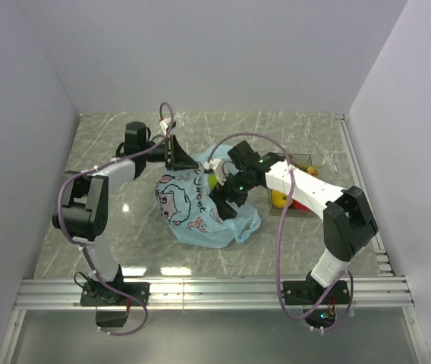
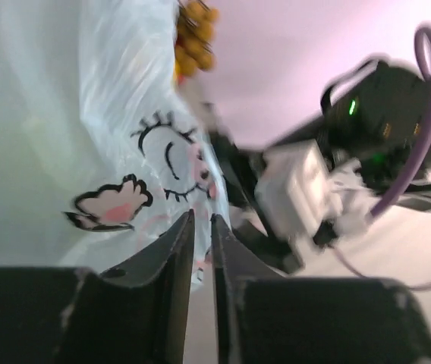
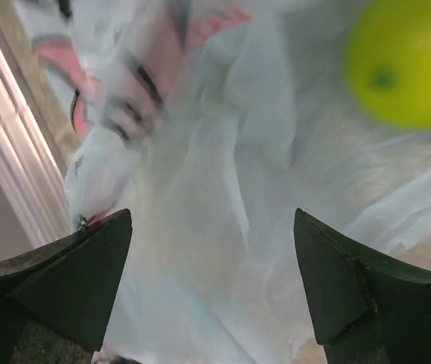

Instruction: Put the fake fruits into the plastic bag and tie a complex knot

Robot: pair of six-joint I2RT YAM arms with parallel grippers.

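Observation:
The light-blue plastic bag [image 1: 193, 208] with its pink cartoon print lies crumpled mid-table. My left gripper [image 1: 191, 162] is at its raised rear edge; in the left wrist view the gripper [image 2: 202, 216] has its jaws only a narrow gap apart, with bag film [image 2: 124, 114] showing between the tips. My right gripper [image 1: 224, 202] stands wide open over the bag's right side, with film [image 3: 223, 227] under it and nothing gripped. The green apple [image 3: 409, 64] lies in the bag [image 1: 212, 180]. A bunch of small brown balls [image 2: 194, 38] shows past the bag. The yellow-orange fruit [image 1: 279, 199] and the red fruit [image 1: 300, 203] lie to the right.
A clear rectangular tray [image 1: 306, 163] sits at the right, under the right forearm, with the yellow and red fruits at it. White walls enclose the marble table on three sides. A metal rail [image 1: 215, 292] runs along the near edge.

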